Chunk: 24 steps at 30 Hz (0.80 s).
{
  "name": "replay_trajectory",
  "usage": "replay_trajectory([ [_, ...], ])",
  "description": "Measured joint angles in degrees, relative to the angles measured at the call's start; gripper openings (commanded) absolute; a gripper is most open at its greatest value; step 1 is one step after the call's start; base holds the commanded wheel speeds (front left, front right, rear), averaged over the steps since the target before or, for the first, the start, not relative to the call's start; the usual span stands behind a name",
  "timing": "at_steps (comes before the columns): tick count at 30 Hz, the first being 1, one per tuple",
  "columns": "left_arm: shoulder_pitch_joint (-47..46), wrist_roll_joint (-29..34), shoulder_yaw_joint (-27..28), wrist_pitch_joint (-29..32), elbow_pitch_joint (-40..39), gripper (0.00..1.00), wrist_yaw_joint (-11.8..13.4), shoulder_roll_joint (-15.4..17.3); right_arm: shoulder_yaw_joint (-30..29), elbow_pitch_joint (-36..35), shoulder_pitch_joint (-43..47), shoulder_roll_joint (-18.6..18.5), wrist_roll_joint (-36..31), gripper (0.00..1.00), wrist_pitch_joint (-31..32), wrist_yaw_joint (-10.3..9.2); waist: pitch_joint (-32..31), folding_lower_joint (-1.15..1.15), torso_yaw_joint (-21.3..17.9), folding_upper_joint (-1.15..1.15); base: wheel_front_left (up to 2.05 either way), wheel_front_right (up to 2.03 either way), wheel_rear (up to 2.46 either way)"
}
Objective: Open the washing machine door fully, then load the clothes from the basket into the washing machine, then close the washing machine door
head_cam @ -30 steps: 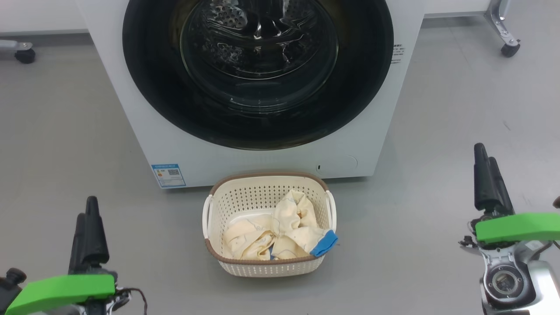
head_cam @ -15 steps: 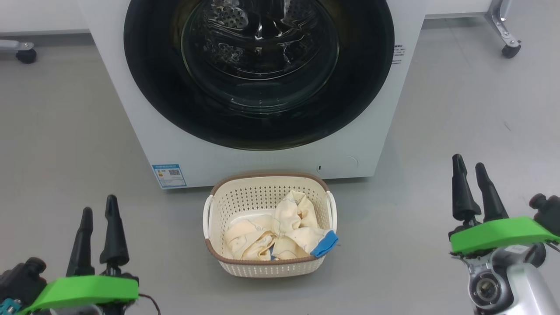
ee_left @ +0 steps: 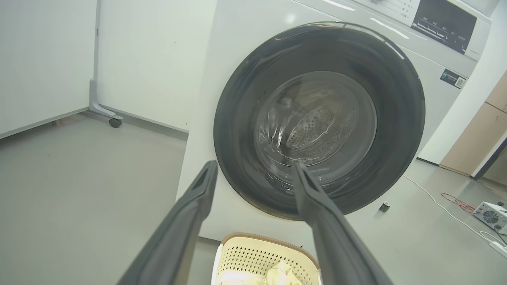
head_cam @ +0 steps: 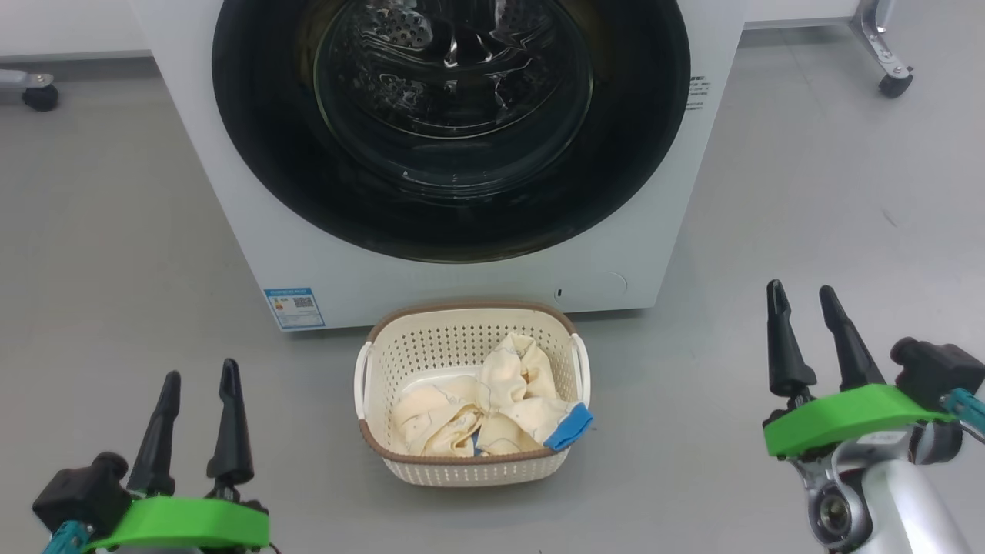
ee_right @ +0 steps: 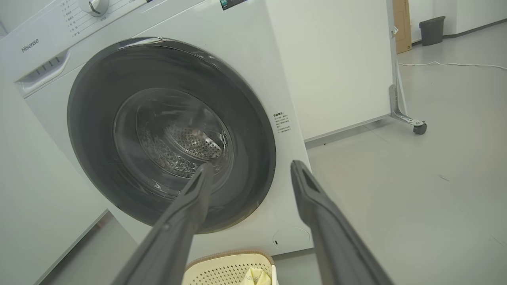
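We record both pincers drawn inward since a second ago; left pincer (head_cam: 200,369) and right pincer (head_cam: 800,286) open, empty. The washing machine door (head_cam: 254,177) is shut; clothes (head_cam: 492,400) in basket (head_cam: 385,454) before it. Right wrist view adds the dial (ee_right: 94,4).

A grey floor (head_cam: 808,192) lies under everything. At its far left edge sits a black castor (head_cam: 35,96). At the far right a second castor (head_cam: 895,83) ends a metal leg (head_cam: 873,31). A white left panel (ee_left: 43,59) and a white right panel (ee_right: 336,59) rise from such legs. A white cable (ee_left: 435,202), red wires (ee_left: 455,197) and a fan box (ee_left: 491,215) lie near the floor's right edge in the left wrist view. Far off, a dark bin (ee_right: 431,29) stands near a brown board (ee_right: 402,25).
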Motion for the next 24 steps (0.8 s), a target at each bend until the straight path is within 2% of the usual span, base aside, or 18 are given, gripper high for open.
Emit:
replay_trajectory([
  [15, 0.1, 14.57, -1.41, -2.36, 5.82, 1.0, -0.01, 0.35, 2.0, 7.35, -2.46, -0.2, -12.36, 1.0, -2.45, 0.0, -0.14, 0.0, 0.0, 0.0, 0.0, 0.0, 0.0],
  [24, 0.09, 17.14, -1.86, -2.87, 9.59, 1.0, -0.25, 0.33, 3.01, 10.34, -2.72, -0.23, -14.82, 1.0, -2.93, 0.0, -0.25, 0.0, 0.1, 0.0, 0.0, 0.0, 0.0],
])
